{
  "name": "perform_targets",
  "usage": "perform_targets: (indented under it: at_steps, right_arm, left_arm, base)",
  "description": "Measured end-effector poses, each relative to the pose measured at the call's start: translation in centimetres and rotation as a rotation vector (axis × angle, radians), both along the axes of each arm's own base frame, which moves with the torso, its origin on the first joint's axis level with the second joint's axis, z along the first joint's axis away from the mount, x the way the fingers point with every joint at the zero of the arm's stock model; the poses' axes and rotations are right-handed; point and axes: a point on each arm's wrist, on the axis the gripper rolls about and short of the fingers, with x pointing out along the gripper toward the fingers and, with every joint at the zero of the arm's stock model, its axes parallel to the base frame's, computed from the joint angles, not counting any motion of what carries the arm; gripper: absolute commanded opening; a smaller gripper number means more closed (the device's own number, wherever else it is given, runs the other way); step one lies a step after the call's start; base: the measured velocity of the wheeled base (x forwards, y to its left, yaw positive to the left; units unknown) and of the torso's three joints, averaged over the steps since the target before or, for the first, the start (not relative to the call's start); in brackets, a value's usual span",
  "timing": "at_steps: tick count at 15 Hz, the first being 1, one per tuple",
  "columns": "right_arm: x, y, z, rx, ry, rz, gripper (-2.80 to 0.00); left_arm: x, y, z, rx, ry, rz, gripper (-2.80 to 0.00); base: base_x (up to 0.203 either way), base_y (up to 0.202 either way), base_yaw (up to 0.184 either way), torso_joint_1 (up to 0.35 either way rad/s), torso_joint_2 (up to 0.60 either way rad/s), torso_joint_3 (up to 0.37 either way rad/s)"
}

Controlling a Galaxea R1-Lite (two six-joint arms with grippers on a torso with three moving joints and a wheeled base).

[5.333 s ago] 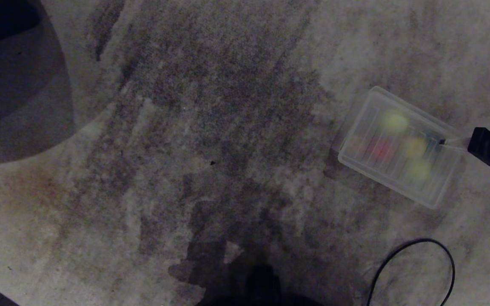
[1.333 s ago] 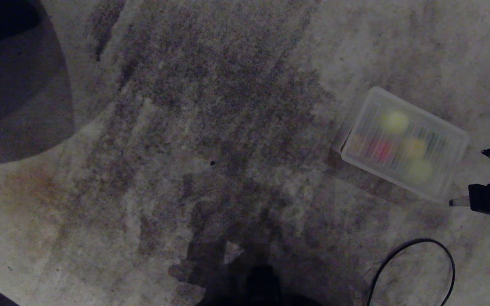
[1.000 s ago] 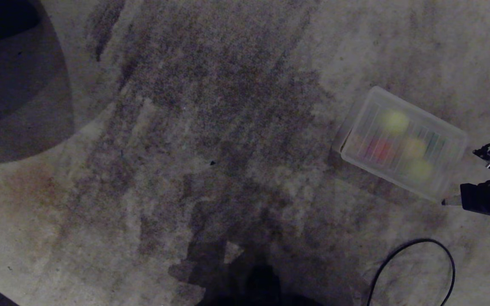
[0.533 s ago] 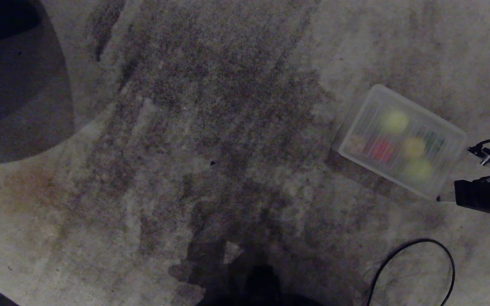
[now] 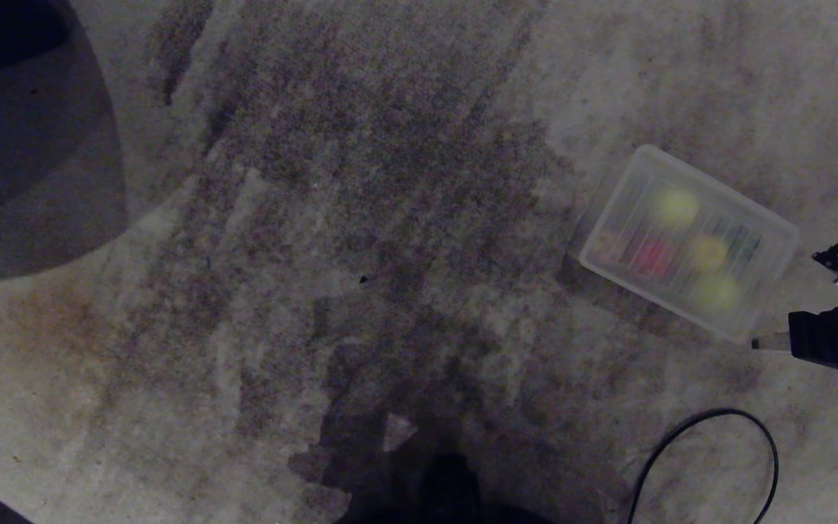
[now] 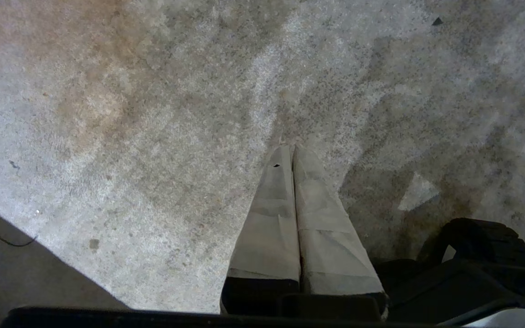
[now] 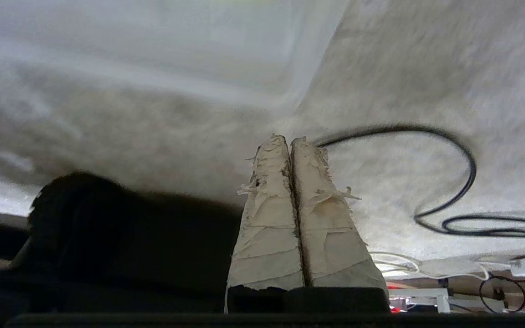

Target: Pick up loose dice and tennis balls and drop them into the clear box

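Head view, far left: dark rounded shape (image 5: 19,145) at the frame edge, identity not readable; nothing of the task on it.
Centre: stained carpet (image 5: 361,218), no loose dice or balls visible anywhere on it.
Lower centre: dark bulk of the robot's own base (image 5: 448,487), casting shadow forward.
Left gripper (image 6: 290,152): seen only from its wrist camera; taped fingers pressed together, empty, hanging over bare carpet, parked.
Right of centre: clear box (image 5: 608,211) lying at a slant on the carpet, covered by a ribbed translucent lid (image 5: 768,247).
Contents, blurred through the lid: tennis balls (image 5: 675,207), a second near (image 5: 716,291); dice, red die (image 5: 653,256), yellow die (image 5: 708,252), hints of a tan and a dark one at the two ends, not certain.
Progress, judged: collecting looks finished, box closed; little left beyond withdrawing the arm, unless pieces lie outside the frames.
Lower right: black cable (image 5: 710,415) looped on the carpet, just below the box, apart from it.
Far right: right gripper (image 5: 759,343), fingers together, holding nothing, tip just beside the box's near right corner; contact cannot be told.
Obstacles: cable loop near the right arm's path; snag risk if the arm sweeps low.
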Motion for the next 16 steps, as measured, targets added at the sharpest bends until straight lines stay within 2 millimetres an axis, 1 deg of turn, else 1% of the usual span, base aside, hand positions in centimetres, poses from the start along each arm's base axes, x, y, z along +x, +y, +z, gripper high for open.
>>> perform_targets:
  at_steps: [2,4,6,9,12,14,16]
  right_arm:
    - [-1.8,0.8,0.5,-0.002,-0.004,0.001,-2.80]
    - [-4.3,2.0,1.1,-0.008,-0.013,0.003,-2.80]
    - [-7.3,3.4,1.6,-0.028,-0.037,0.014,-2.80]
    - [-12.6,6.5,1.8,-0.091,-0.109,0.073,-2.80]
    - [-18.0,9.5,0.8,-0.173,-0.207,0.122,-2.80]
    - [-21.2,10.6,-0.1,-0.205,-0.293,0.117,-2.80]
    - [-23.8,10.9,-1.6,-0.214,-0.366,0.071,-2.80]
  left_arm:
    - [0.0,0.0,0.0,0.001,0.000,0.000,-2.80]
    - [0.0,0.0,0.0,0.000,0.000,0.000,-2.80]
    - [0.0,0.0,0.0,0.000,0.000,-0.001,-2.80]
    - [0.0,0.0,0.0,0.001,0.000,0.000,-2.80]
    - [0.0,0.0,0.0,0.001,0.000,0.000,-2.80]
    - [0.0,0.0,0.0,0.000,0.000,0.000,-2.80]
    - [0.0,0.0,0.0,0.001,0.000,0.000,-2.80]
  base:
    - [0.000,0.000,0.000,0.000,0.00,0.000]
    - [0.000,0.000,0.000,0.000,0.00,0.000]
    - [0.000,0.000,0.000,0.000,0.00,0.000]
    - [0.000,0.000,0.000,0.000,0.00,0.000]
    - [0.000,0.000,0.000,0.000,0.00,0.000]
    - [0.000,0.000,0.000,0.000,0.00,0.000]
    - [0.000,0.000,0.000,0.000,0.00,0.000]
